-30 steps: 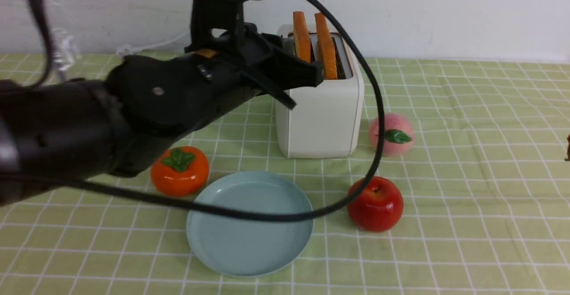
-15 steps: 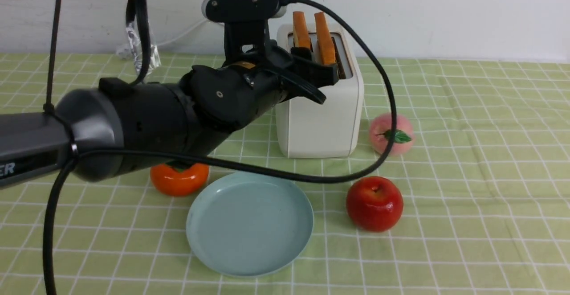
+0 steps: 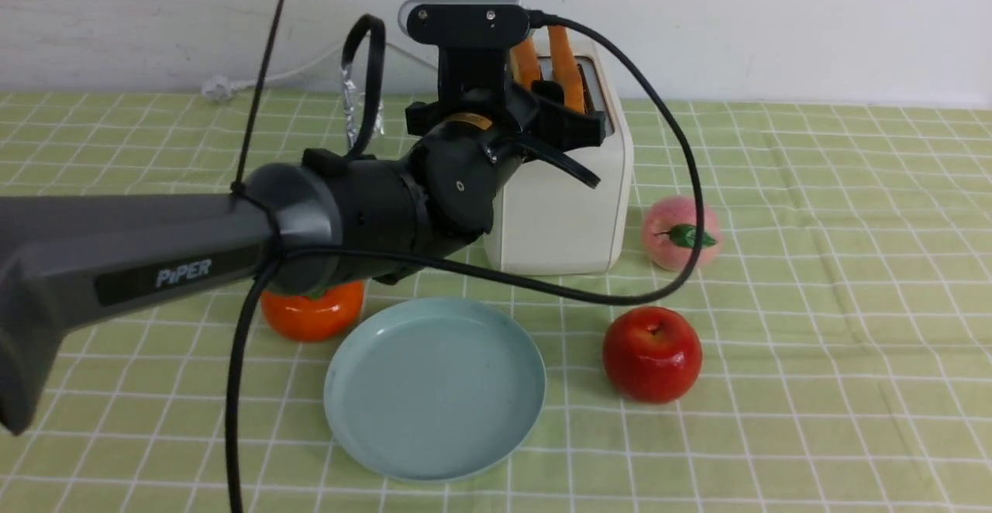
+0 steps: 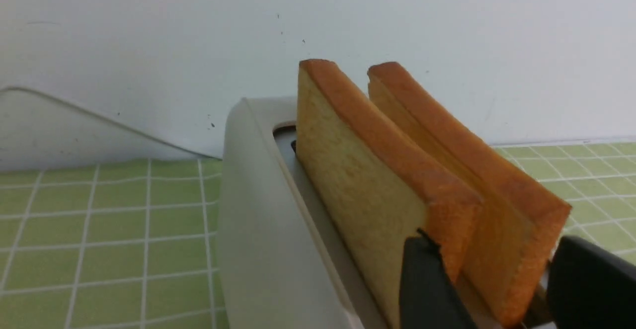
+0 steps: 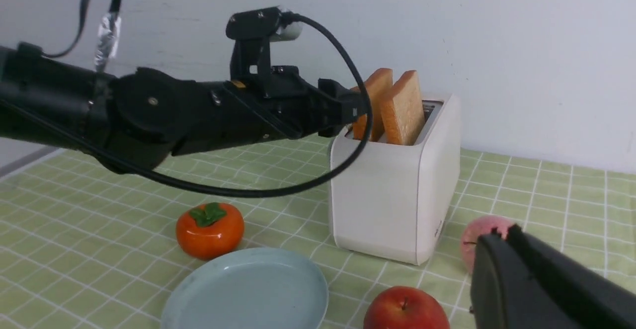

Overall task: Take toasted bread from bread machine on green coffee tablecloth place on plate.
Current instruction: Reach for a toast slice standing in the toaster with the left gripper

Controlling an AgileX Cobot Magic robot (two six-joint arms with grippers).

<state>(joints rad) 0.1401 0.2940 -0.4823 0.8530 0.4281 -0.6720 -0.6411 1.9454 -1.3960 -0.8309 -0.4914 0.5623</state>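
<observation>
- Black left gripper (image 4: 502, 289) has gone forward and downward since one second ago. Then it hung before the toaster (image 3: 558, 211) with its jaws almost together; now the jaws stand apart and are not closed on anything.
- Between these jaws stands the near end of the right toast slice (image 4: 507, 229). The left toast slice (image 4: 357, 185) is just outside the left finger. Both slices are upright in the toaster slots, as before.
- The plate (image 3: 434, 389) lies below the left jaws, nearer to the robot, and has not moved.
- The right gripper (image 5: 502, 242) has its jaws together, well apart from the toaster.
- The slots hide the lower part of both slices. In the front view the left arm covers the top of the persimmon (image 3: 310, 315) and the toaster's left edge. The right gripper is cut off by its own view's corner. If any pad touches the crust, I cannot tell.
- Count: two toast slices, one toaster, one plate, one persimmon, one peach (image 3: 666, 222), one red apple (image 3: 652, 354), all on one green checked tablecloth (image 3: 814, 304).
</observation>
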